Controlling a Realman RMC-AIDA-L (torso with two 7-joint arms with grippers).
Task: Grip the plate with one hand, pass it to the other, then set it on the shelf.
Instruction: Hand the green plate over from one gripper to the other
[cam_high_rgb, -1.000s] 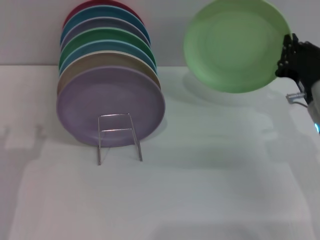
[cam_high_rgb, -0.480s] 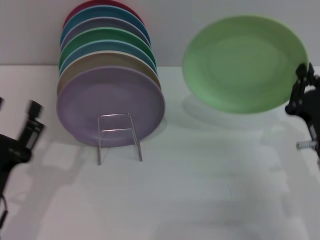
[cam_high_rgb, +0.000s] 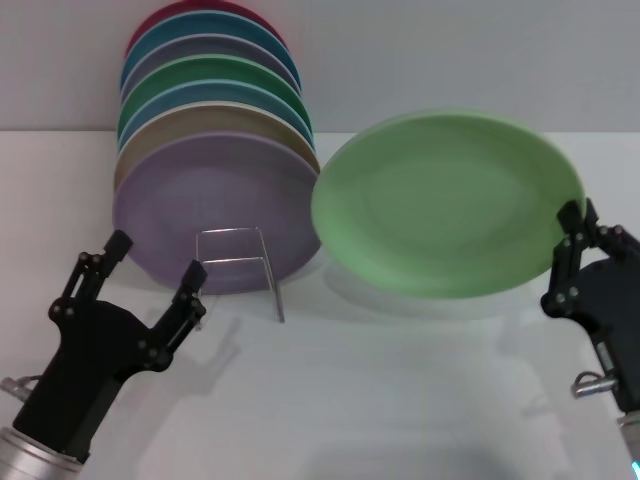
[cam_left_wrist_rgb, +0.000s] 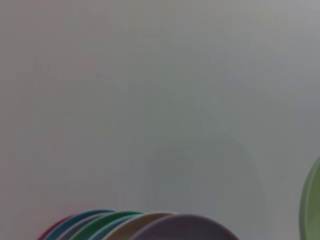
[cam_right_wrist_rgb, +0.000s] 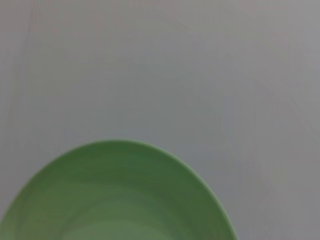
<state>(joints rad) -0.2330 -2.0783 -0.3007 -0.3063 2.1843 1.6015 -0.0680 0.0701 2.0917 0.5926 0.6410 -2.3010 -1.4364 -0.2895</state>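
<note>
Right gripper (cam_high_rgb: 577, 232): I see it low at the right of the head view, its 2 black fingers clamped on the right rim of the plate.
Plate (cam_high_rgb: 447, 203): light mint green, held off the table and tilted with its face toward me; its left edge overlaps the lilac plate as seen from the head. The right wrist view shows only its upper rim (cam_right_wrist_rgb: 120, 200) against the wall.
Left gripper (cam_high_rgb: 152, 272): raised at the lower left, 2 fingers spread wide with nothing between them, near the rack and in front of the lilac plate.
Left fingers (cam_high_rgb: 188, 295): the right-hand one crosses the rack's front loop as seen from the head; I cannot tell whether it touches.
Shelf (cam_high_rgb: 237, 268): thin wire rack on the white table (cam_high_rgb: 400, 400), its small front loop standing free of the plates.
Lilac plate (cam_high_rgb: 215, 205): front of a row of upright plates in the rack, with tan, blue, green and red rims behind it.
Left wrist view: the stacked rims (cam_left_wrist_rgb: 145, 227) show along one edge, a sliver of the mint plate at another.
</note>
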